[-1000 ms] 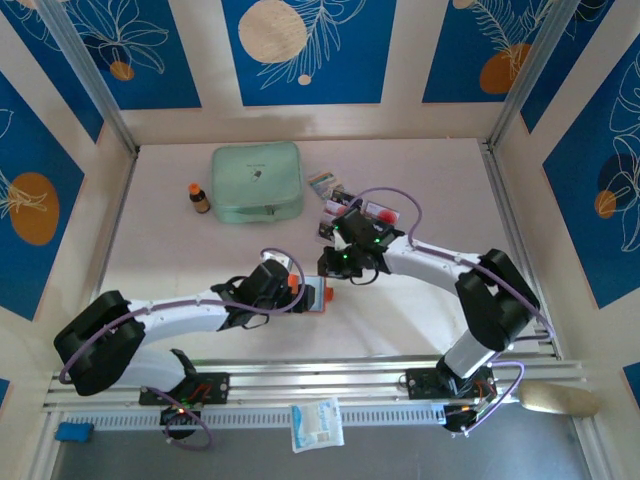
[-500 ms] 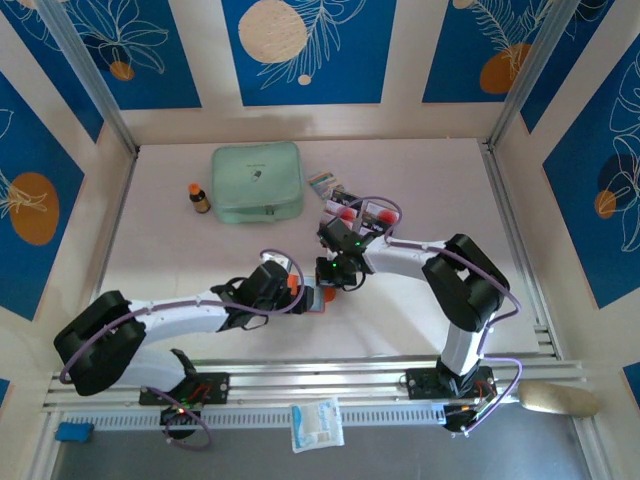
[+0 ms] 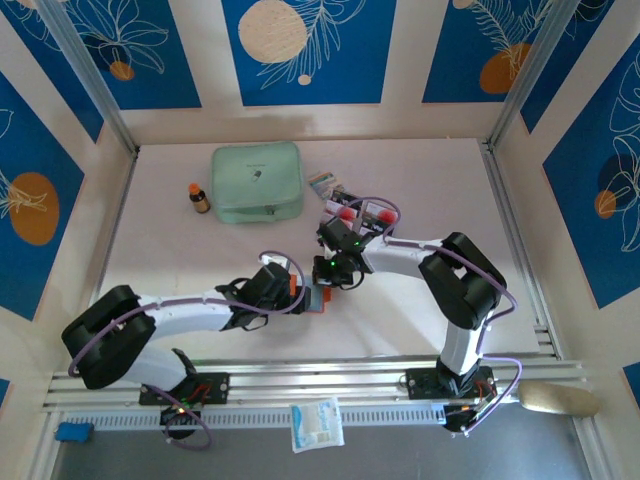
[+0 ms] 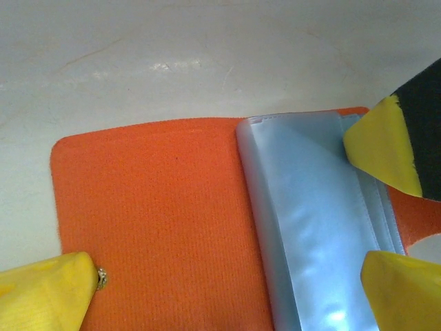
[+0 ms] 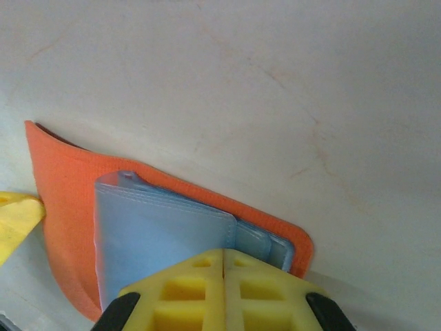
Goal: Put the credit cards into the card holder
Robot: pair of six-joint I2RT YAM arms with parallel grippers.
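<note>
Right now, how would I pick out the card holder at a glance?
Find the big mint-green pouch at the back of the table, then come toward the arms to mid-table. The card holder lies open where the left gripper and right gripper meet. It is small and orange-red with greyish clear sleeves, unlike the white-and-black cards farther back.

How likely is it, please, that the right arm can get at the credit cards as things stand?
Probably yes: the credit cards lie uncovered just beyond the right gripper, within its arm's span, though its shut jaws must open first.
</note>
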